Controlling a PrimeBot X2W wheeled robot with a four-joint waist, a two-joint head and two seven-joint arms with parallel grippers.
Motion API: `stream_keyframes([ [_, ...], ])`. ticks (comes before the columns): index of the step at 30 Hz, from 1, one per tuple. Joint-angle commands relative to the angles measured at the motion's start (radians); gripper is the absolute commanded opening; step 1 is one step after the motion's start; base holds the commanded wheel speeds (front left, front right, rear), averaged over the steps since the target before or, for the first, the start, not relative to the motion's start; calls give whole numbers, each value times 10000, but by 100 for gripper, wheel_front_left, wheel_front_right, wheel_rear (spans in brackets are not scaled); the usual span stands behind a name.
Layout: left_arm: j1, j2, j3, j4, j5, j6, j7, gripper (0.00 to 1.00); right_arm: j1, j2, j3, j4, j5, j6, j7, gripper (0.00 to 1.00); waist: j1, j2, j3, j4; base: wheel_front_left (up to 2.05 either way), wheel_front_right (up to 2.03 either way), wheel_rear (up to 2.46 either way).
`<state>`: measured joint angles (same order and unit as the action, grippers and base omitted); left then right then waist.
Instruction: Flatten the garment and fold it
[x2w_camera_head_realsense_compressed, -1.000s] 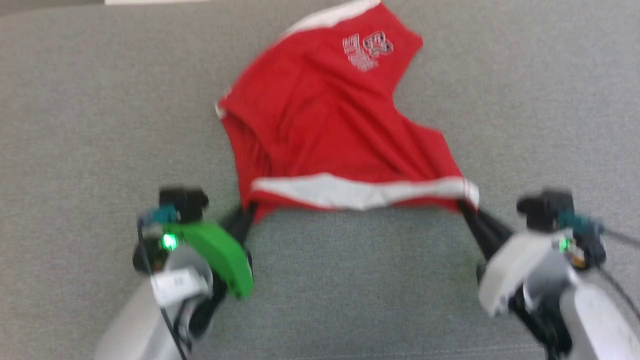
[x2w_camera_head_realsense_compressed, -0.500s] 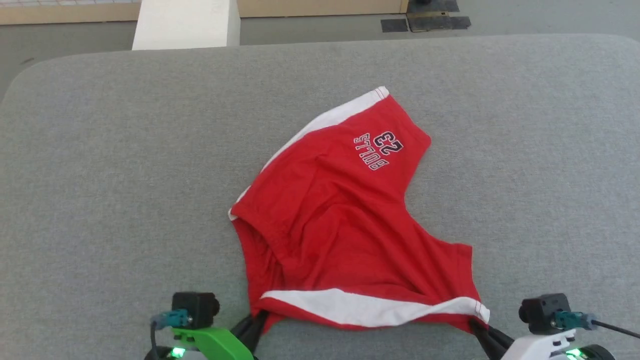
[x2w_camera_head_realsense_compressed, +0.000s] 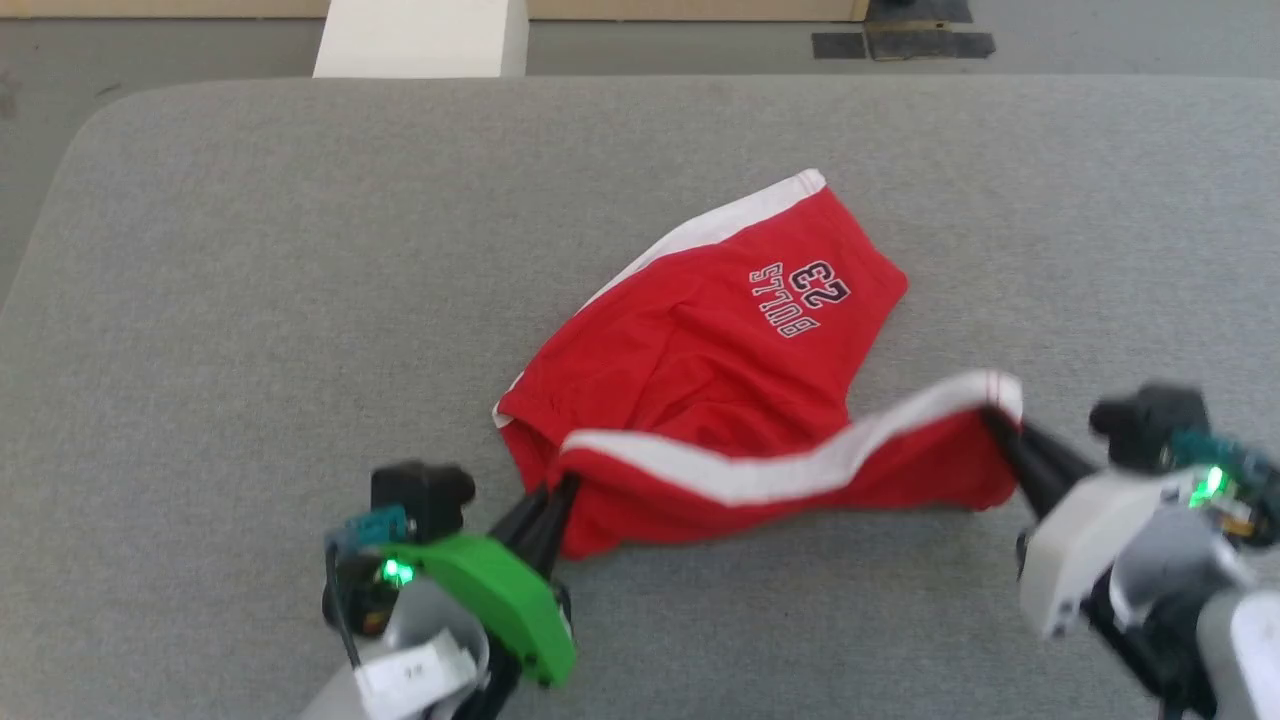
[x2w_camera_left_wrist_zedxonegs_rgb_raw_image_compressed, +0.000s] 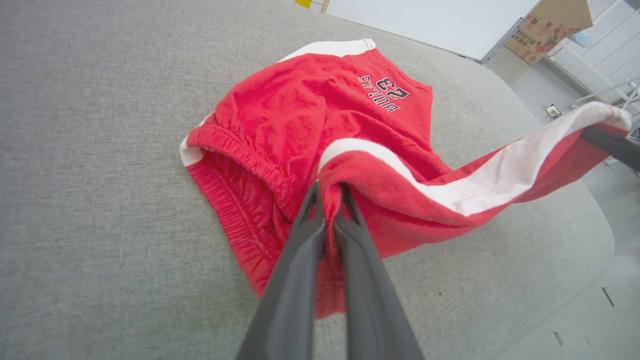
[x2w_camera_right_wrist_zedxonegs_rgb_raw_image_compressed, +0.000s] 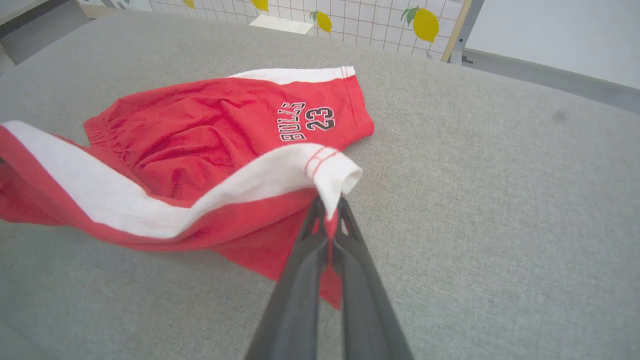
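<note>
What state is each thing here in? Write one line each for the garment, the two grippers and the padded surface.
garment: crumpled, its near white-striped edge lifted, its printed leg lying on the surface.
left gripper: shut on the garment's striped edge at the waistband end.
right gripper: shut on the garment's white hem corner.
grey padded surface: flat, bearing the garment's far part.

One garment (x2w_camera_head_realsense_compressed: 720, 360) on one grey worktop (x2w_camera_head_realsense_compressed: 250, 300); two grippers (left gripper (x2w_camera_head_realsense_compressed: 562, 492), right gripper (x2w_camera_head_realsense_compressed: 992, 418)); one white block (x2w_camera_head_realsense_compressed: 420, 40) beyond the worktop's far edge.
</note>
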<state>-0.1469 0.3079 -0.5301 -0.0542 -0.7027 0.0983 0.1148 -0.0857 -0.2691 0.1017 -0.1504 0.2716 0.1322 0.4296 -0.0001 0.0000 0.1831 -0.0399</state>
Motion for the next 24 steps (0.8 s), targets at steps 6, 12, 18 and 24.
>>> stream_keyframes([
  [6, -1508, -458, 277, 919, 356, 280, -222, 0, -2326, -474, 119, 1298, 107, -15, -262, 0, 1, 0, 783, 559, 0, 0, 0],
  [12, -2686, -787, 360, 1962, 556, 532, -121, 0, -4390, -731, 502, 3078, 291, -15, -541, 0, 1, 0, 1595, 934, 0, 0, 0],
  [18, -3392, -993, 354, 2555, 644, 582, -130, 0, -6232, -884, 1071, 4743, 347, -15, -715, 0, 1, 0, 2378, 1227, 0, 0, 0],
  [24, -3843, -1081, 272, 2701, 779, 698, -44, 0, -7888, -1109, 1989, 6255, 575, -15, -507, 0, 1, 0, 3031, 1591, 0, 0, 0],
])
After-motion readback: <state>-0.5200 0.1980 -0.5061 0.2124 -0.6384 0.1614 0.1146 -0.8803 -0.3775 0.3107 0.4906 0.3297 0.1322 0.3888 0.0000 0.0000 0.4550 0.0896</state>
